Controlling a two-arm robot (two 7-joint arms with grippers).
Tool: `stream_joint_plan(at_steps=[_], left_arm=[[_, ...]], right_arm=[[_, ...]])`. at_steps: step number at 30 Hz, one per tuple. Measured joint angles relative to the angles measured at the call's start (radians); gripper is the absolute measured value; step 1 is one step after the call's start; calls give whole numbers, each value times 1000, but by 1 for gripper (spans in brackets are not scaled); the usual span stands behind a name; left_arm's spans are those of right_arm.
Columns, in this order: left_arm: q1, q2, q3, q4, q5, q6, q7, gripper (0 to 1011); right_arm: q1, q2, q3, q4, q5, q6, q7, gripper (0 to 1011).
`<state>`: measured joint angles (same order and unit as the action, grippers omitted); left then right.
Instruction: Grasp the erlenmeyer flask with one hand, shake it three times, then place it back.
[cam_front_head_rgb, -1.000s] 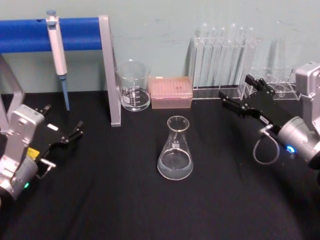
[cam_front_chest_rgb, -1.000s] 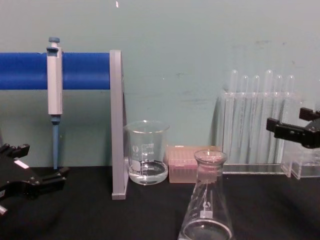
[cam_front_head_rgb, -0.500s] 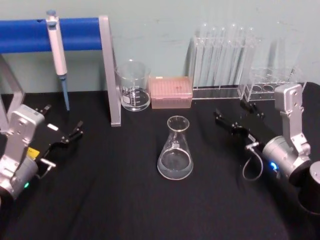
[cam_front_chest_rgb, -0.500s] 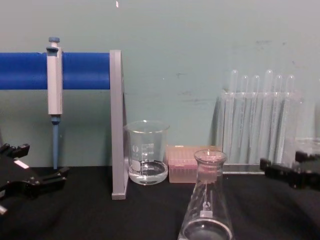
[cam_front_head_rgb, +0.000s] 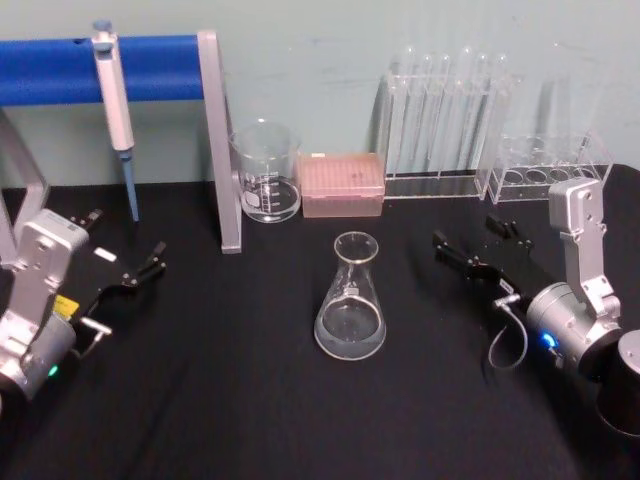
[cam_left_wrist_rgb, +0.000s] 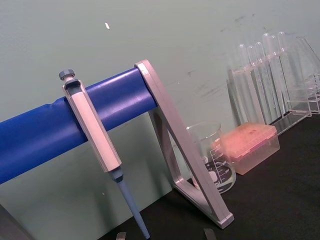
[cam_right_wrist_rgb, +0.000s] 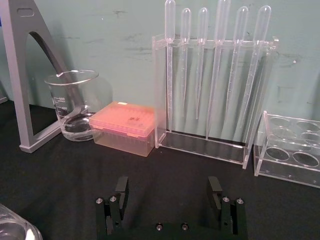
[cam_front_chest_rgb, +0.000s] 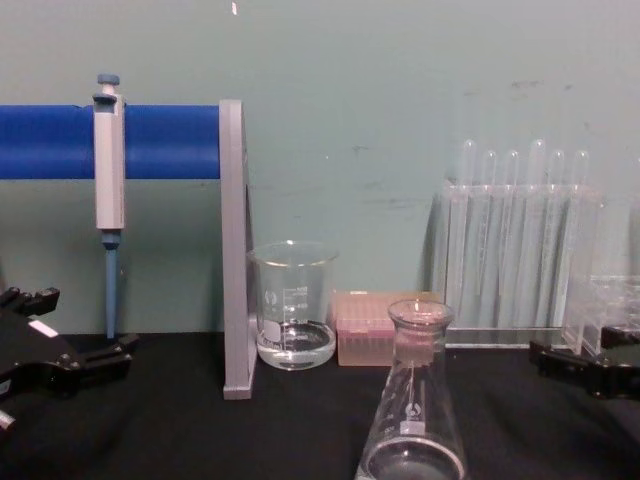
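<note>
Your left black boxy gripper (cam_front_head_rgb: 125, 260) sits low at the left edge of the black table (cam_front_head_rgb: 220, 400), fingers spread wide, holding nothing. Behind it, the blue horizontal bar on grey metal legs (cam_front_head_rgb: 160, 65) carries a grey-and-blue pipette (cam_front_head_rgb: 115, 100) hanging tip down; the bar's right leg stands just left of the straight-sided glass beaker (cam_front_head_rgb: 266, 172). Bare cloth lies between that gripper and the clear conical erlenmeyer flask (cam_front_head_rgb: 351, 297).

The flask stands upright mid-table, a little clear liquid in its base, touching nothing. You have open cloth on every side of it; the nearest things behind are the beaker and the pink plastic tip box (cam_front_head_rgb: 342, 184) by the back wall, both apart from it.

Right of the flask, another strip of bare cloth, then your right black gripper (cam_front_head_rgb: 480, 247), low over the table, pointing toward the back wall, fingers set wide and empty. Beyond it, the clear acrylic rack of long glass droppers (cam_right_wrist_rgb: 212, 80) and a small clear holed rack (cam_right_wrist_rgb: 290, 150) line the wall.
</note>
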<state>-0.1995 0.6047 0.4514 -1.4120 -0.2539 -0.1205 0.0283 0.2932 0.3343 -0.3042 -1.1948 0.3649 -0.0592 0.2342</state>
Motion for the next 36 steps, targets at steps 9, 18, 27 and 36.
stream_joint_plan(at_steps=[9, 18, 27, 36], left_arm=[[0, 0, 0, 0, 0, 0, 0, 1001], [0, 0, 0, 0, 0, 0, 0, 1001], [0, 0, 0, 0, 0, 0, 0, 1001], [0, 0, 0, 0, 0, 0, 0, 1001]], right_arm=[[0, 1, -2, -1, 1, -1, 1, 1000], [1, 2, -3, -2, 1, -2, 1, 1000], [1, 2, -4, -2, 3, -3, 1, 1000], [1, 2, -4, -2, 4, -3, 1, 1000]])
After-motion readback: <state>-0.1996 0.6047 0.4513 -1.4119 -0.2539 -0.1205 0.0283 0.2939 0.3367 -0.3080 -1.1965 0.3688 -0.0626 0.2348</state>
